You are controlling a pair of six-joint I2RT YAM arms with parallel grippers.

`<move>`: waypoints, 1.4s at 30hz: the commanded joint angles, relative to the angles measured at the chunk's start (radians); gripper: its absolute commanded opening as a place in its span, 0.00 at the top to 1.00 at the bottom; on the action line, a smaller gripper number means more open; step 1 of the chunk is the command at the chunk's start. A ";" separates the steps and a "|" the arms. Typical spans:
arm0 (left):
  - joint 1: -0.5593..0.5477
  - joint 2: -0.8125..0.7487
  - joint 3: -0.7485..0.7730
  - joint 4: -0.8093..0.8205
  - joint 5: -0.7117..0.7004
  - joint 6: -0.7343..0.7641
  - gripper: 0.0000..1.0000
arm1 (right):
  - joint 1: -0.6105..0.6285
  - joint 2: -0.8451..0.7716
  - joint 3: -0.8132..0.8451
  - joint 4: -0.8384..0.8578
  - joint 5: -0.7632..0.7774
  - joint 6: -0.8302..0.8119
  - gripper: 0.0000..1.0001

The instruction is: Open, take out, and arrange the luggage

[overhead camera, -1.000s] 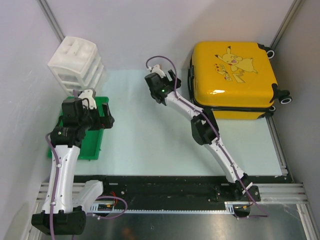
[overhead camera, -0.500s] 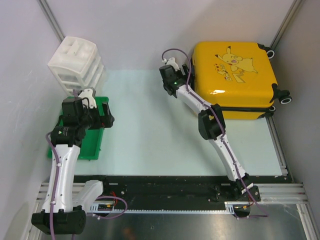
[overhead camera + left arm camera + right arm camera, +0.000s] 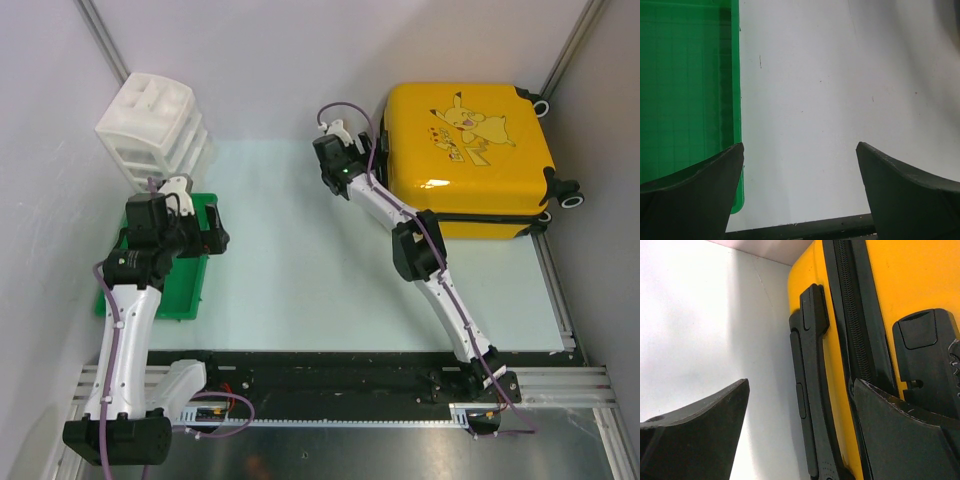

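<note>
The yellow luggage point(image 3: 470, 155) with the Pikachu print lies flat and closed at the far right of the table, wheels to the right. My right gripper point(image 3: 352, 150) is open beside its left side. In the right wrist view the luggage's yellow shell point(image 3: 832, 355), its black side handle point(image 3: 807, 390) and black zipper line point(image 3: 850, 315) fill the right half; the handle lies between my open gripper's point(image 3: 801, 390) jaws, untouched. My left gripper point(image 3: 212, 232) is open and empty above the right rim of the green tray point(image 3: 180, 290). The left wrist view shows it point(image 3: 800, 150) over bare table.
A white plastic drawer unit point(image 3: 152, 130) stands at the back left. The green tray's rim point(image 3: 735, 75) runs down the left of the left wrist view. Metal frame posts and walls close in the table's back and sides; the black rail point(image 3: 330, 375) lines the near edge.
My right arm swung from mid-table rightward to the luggage's left side, then eased back slightly left. The left arm has hardly moved.
</note>
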 commanded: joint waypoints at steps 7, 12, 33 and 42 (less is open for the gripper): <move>0.007 -0.023 0.032 0.024 0.004 -0.024 0.00 | 0.094 -0.108 -0.022 0.047 0.036 -0.003 0.10; 0.007 -0.035 0.023 0.022 -0.002 -0.020 0.00 | 0.085 -0.081 -0.014 0.040 0.034 0.008 0.10; 0.008 -0.009 0.040 0.024 -0.009 -0.028 0.00 | -0.050 0.032 0.044 -0.088 -0.061 0.118 0.28; 0.007 -0.012 0.034 0.022 0.002 -0.026 0.00 | 0.017 -0.017 0.046 -0.224 -0.252 0.201 0.86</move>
